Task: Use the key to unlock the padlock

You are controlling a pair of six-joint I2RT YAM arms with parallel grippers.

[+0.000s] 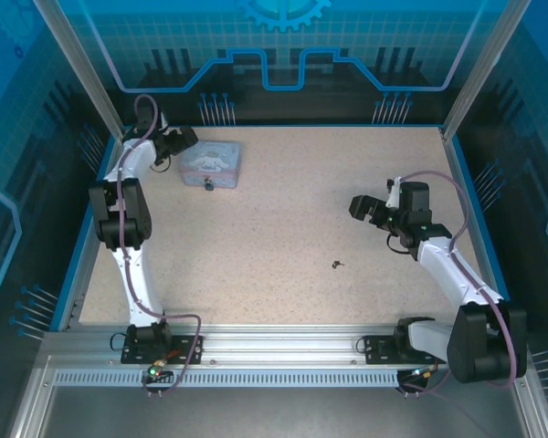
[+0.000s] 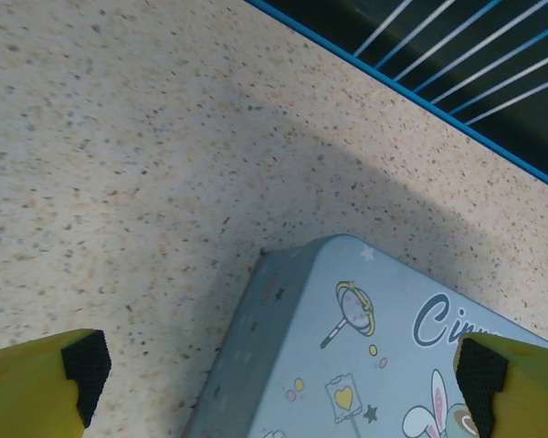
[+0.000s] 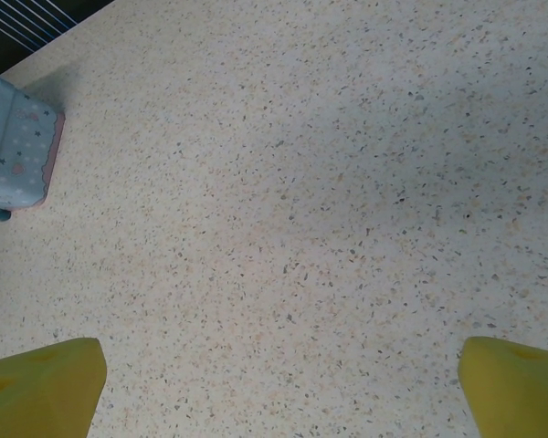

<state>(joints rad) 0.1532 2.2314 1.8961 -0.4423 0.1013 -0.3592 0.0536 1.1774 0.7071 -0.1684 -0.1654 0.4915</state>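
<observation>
Key (image 1: 337, 265) mere speck — padlock (image 1: 208, 183) barely discernible.

Both arms same build. Left arm (image 1: 135, 274): glossy white link shells between bulky black joint housings, rounded in outline. Right arm (image 1: 447, 269): identical colours, with the black housing nearest its base the largest. A mauve-grey cable (image 1: 139, 102) arcs off the left arm's upper links, and a matching cable (image 1: 457, 185) runs along the right arm. Each base (image 1: 144, 339) is a black block. A small plug cluster (image 1: 153, 372) with red, green and yellow spots sits in front.

Left gripper (image 1: 181, 146): body black from above. Wrist cameras: its fingers (image 2: 27, 397) are bright yellow and blunt, with black grainy pads (image 2: 87, 363) on the inner faces. Right gripper (image 1: 356, 206): fingers (image 3: 46, 383) the same yellow.
</observation>
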